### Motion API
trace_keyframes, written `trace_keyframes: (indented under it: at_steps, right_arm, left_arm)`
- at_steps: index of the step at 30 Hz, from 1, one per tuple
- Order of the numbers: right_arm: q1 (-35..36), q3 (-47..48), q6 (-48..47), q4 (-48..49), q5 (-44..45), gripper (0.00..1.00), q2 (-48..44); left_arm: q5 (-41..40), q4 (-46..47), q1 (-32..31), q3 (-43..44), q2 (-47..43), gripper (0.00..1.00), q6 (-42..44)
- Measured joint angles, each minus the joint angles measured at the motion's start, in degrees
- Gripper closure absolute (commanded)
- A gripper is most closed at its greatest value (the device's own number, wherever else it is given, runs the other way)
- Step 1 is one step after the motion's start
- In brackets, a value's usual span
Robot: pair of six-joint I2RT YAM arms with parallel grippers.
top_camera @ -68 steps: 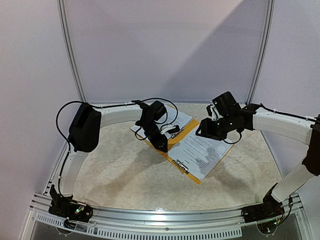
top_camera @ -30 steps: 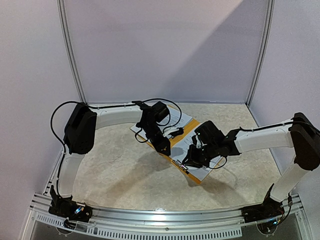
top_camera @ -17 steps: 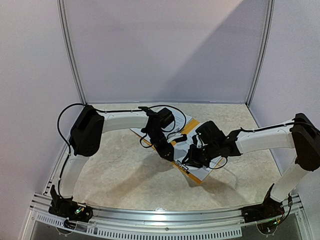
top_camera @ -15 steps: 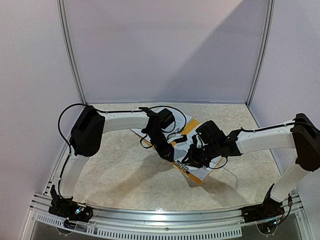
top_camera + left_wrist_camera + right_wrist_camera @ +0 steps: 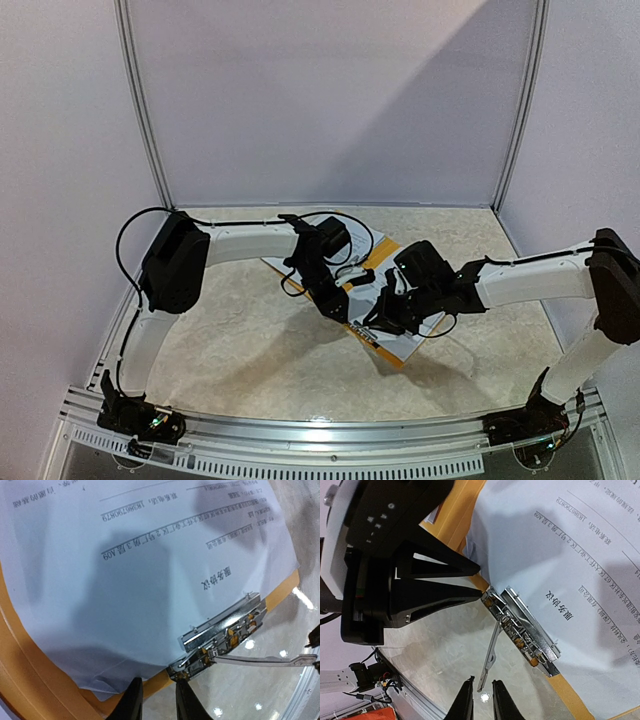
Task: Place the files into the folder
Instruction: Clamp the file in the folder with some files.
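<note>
Both arms have drawn in toward the middle of the table since the earlier frames: the right arm has swung down from the far right to the near edge of the folder [image 5: 372, 262], and the left arm has slid a little further over it. The folder lies open and flat on the table [image 5: 250, 340], with the files [image 5: 125, 565] lying on it, their top edge tucked under the metal clip [image 5: 522, 625]. The clip's lever [image 5: 489, 656] sticks out past the folder edge over the table, seemingly still raised. The left gripper [image 5: 156, 700] hovers at the clip's end, jaws slightly apart and holding nothing. The right gripper [image 5: 480, 700] hangs just below the lever's tip, jaws narrowly spread and empty too. The step in hand looks like fastening the sheets under the clip. The next move probably calls for the right gripper to press the lever flat while the left steadies the folder, then closing the cover.
</note>
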Motion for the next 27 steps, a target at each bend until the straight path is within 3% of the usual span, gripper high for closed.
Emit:
trace_keyframes:
  at_steps: [27]
  right_arm:
    - [0.2, -2.7, 0.1, 0.7, 0.3, 0.92, 0.0]
  left_arm:
    - [-0.2, 0.0, 0.0, -0.1, 0.0, 0.74, 0.5]
